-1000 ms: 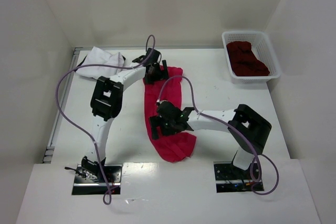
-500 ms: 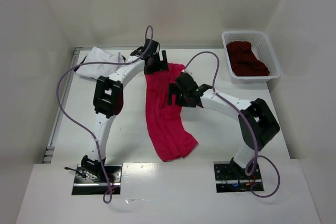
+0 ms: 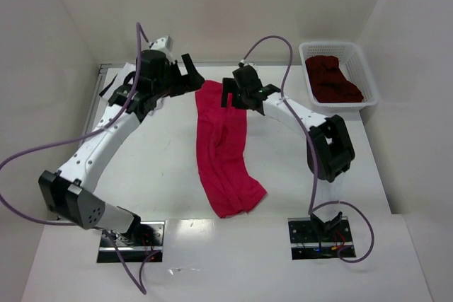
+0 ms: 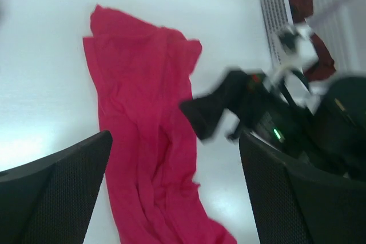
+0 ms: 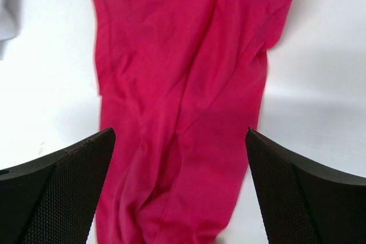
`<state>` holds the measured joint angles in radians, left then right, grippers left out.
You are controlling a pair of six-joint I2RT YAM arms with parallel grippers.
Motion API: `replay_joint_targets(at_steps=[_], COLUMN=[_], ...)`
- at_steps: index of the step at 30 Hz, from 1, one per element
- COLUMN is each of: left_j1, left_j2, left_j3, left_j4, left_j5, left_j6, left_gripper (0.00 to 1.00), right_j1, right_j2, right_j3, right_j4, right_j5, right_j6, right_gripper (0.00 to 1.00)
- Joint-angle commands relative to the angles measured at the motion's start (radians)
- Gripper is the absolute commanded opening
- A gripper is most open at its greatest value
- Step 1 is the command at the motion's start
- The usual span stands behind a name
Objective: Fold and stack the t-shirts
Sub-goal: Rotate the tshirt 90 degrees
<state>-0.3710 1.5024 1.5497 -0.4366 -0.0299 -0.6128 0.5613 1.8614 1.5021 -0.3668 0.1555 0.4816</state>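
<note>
I read left gripper (image 4: 174, 135) and right gripper (image 5: 180, 131) both released, empty, near the far end of the crimson-red cloth t-shirt (image 3: 225, 148): long, soft, creased.

This looks like a robotics lab cell. A white table (image 3: 163, 175) is boxed in by plain white walls (image 3: 248, 5), and robot arms (image 3: 99, 150) trailing purple cables (image 3: 270, 38) are bolted to metal base plates (image 3: 152, 247).

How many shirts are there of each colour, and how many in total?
Red shirt: 1
White shirt: 1
Maroon shirt: 1
Total: 3
</note>
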Motion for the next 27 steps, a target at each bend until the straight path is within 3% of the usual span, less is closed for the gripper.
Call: replay_joint_targets(at_steps=[1, 5, 11, 21, 27], left_j1=[-0.026, -0.026, -0.026, -0.036, -0.036], left_j2=[-0.048, -0.168, -0.244, -0.288, -0.268], left_j3=[-0.141, -0.253, -0.300, -0.341, -0.372], left_j4=[-0.014, -0.014, -0.047, -0.083, -0.105], left_j5=[0.021, 0.041, 0.073, 0.174, 0.214], left_j6=[-0.039, -0.059, -0.068, -0.042, -0.024], left_gripper=[0.99, 0.99, 0.99, 0.99, 0.99], right_j1=[-0.006, -0.006, -0.006, -0.006, -0.076], right_j2=[0.115, 0.232, 0.369, 0.570, 0.709], right_j3=[0.107, 0.237, 0.348, 0.564, 0.750], right_j4=[-0.029, -0.061, -0.083, -0.204, -0.280], right_j5=[0.022, 0.022, 0.013, 0.024, -0.028], right_j6=[-0.061, -0.071, -0.071, -0.080, -0.071], right_gripper=[1.00, 1.00, 1.00, 1.00, 1.00])
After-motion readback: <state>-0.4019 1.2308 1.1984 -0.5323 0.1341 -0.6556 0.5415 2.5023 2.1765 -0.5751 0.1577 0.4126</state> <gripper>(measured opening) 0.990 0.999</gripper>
